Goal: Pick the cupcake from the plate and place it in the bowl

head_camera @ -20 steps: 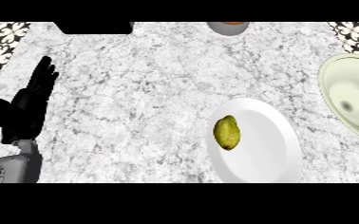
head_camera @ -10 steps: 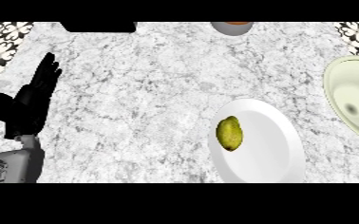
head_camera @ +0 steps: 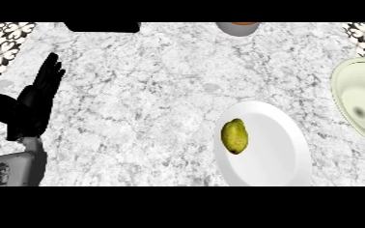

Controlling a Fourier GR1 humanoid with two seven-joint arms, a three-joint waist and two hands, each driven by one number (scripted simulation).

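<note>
On the marble counter (head_camera: 143, 101), a white plate (head_camera: 274, 154) lies toward the lower right, and on its left part rests a small yellow-green object (head_camera: 234, 136), oval and smooth, looking more like a lemon or similar fruit than a cupcake. It lies apart from any hand. At the right edge, well apart from the plate's upper rim, a pale greenish bowl (head_camera: 349, 94) is partly cut off by the view, its hollow showing a soft grey shadow. The left hand (head_camera: 32, 107) shows near the left edge, resting with its black fingers straight and pointing up the view, released and holding nothing; its grey forearm (head_camera: 21, 166) enters from the lower left corner. The right hand does not appear anywhere. Along the top edge, a grey cup (head_camera: 237, 28) with an orange inside is half visible, and a flat black object (head_camera: 102, 27) lies farther left. Patterned black-and-white patches (head_camera: 14, 34) show at the top corners.
</note>
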